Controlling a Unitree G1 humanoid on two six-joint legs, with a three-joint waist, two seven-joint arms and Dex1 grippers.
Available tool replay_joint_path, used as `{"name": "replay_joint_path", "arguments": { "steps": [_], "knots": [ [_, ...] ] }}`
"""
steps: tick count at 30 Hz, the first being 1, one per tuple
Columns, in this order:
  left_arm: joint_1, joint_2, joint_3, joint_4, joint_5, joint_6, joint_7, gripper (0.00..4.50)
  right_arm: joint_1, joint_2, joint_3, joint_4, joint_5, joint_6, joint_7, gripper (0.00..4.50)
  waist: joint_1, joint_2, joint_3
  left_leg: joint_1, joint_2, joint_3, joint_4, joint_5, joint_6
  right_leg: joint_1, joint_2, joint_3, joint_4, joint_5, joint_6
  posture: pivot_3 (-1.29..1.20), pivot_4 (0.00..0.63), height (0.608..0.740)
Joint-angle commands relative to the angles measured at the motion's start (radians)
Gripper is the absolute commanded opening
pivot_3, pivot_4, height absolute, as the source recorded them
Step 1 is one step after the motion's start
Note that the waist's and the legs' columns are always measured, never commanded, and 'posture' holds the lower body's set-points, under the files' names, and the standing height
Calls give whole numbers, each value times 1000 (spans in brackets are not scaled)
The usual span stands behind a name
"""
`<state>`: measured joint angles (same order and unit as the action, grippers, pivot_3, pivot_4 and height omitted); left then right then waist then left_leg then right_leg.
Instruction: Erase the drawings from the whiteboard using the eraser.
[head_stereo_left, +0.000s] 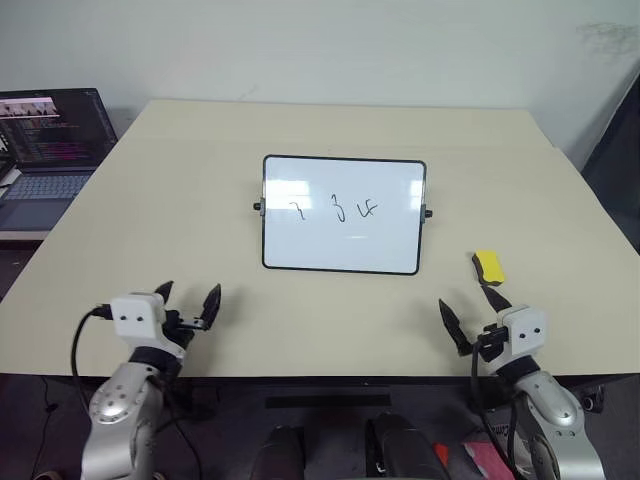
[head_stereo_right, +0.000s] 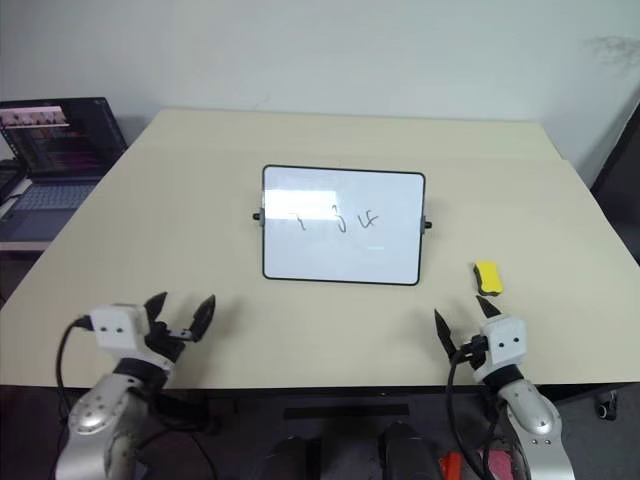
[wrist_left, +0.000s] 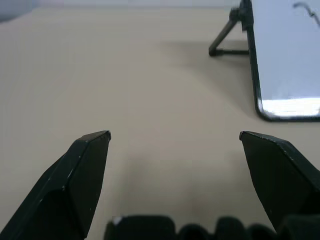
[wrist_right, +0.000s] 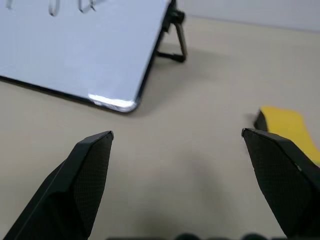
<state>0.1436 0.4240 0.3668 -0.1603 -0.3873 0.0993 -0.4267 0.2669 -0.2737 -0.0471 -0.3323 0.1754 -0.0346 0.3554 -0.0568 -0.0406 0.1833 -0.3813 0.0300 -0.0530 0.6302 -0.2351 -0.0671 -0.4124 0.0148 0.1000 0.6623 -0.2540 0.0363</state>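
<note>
The whiteboard (head_stereo_left: 340, 245) stands tilted on its small stand in the middle of the beige table (head_stereo_left: 170, 200). Across its centre runs a row of three black drawings (head_stereo_left: 338, 209). The yellow eraser (head_stereo_left: 489, 266) lies flat on the table, to the right of the board's lower right corner. My right gripper (head_stereo_left: 467, 300) hovers open near the table's front edge, just short of the eraser and apart from it. In the right wrist view the eraser (wrist_right: 285, 122) lies ahead of one finger. My left gripper (head_stereo_left: 190, 292) is open and empty at the front left, well short of the board.
An open laptop (head_stereo_left: 50, 140) with a lit screen sits off the table's far left side on a lower surface. A white wall rises behind the table. Both grippers hang close to the table's front edge.
</note>
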Motion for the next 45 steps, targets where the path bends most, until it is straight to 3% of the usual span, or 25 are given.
{"name": "replay_joint_path", "arguments": {
  "steps": [1, 7, 11, 16, 22, 27, 31, 36, 45],
  "knots": [
    [-37, 111, 19, -65, -101, 100, -130, 4500, 14, -1, 5, -93, -15, -17, -6, 4473, 0, 0, 0, 0, 0, 0, 0, 0, 0, 0, 0, 0, 0, 0, 0, 0, 150, 740],
    [-159, 299, 46, -71, -258, 339, -245, 4500, -20, 11, 20, -193, -67, 84, -79, 4473, 3, 1, 0, -2, 0, 0, 0, 0, 0, -2, 0, 0, -1, 0, 0, 0, 150, 740],
    [-218, 468, 1, -78, -351, 536, -402, 4500, -110, 11, 2, -258, -101, 253, -147, 4473, -7, 0, 1, -2, 1, 1, -1, 0, 0, -4, 0, 0, 1, 0, 0, 0, 150, 740],
    [-314, 608, -98, -123, -380, 600, -601, 4500, -231, 14, -67, -306, -87, 500, -225, 4473, -4, 1, 1, -7, 0, 0, -2, 0, 0, -8, 0, -1, 1, -1, -1, 0, 150, 740],
    [-465, 594, -224, -115, -328, 543, -718, 4500, -339, -18, -106, -305, -88, 753, -251, 4473, 0, 2, 2, -9, 0, 0, -2, 0, 0, -9, 0, -2, 1, -1, -1, 0, 150, 740],
    [-589, 555, -314, -81, -292, 517, -789, 4500, -439, 15, -204, -319, 24, 985, -245, 4473, -3, 2, 2, -10, 0, 0, -1, 0, 0, -9, 1, -2, 1, 2, 3, 0, 150, 740],
    [-623, 549, -352, -50, -256, 485, -847, 4500, -505, -21, -245, -322, 70, 1199, -233, 4473, -6, 2, 2, -10, 0, 0, -2, 0, 0, -9, 1, -2, 1, 2, 4, 0, 150, 740],
    [-634, 534, -382, -12, -202, 431, -886, 4500, -542, -68, -227, -259, 58, 1247, -230, 4473, -6, 2, 2, -11, 0, -1, -2, 0, 0, -10, 1, -2, 1, 2, 4, 0, 150, 740],
    [-651, 493, -395, -10, -172, 419, -887, 4500, -643, -34, -235, -37, 15, 1189, -292, 4473, -8, 2, 2, -11, 0, -1, -1, 0, 0, -10, 1, -2, 1, 3, 5, 0, 150, 740]
  ]
}}
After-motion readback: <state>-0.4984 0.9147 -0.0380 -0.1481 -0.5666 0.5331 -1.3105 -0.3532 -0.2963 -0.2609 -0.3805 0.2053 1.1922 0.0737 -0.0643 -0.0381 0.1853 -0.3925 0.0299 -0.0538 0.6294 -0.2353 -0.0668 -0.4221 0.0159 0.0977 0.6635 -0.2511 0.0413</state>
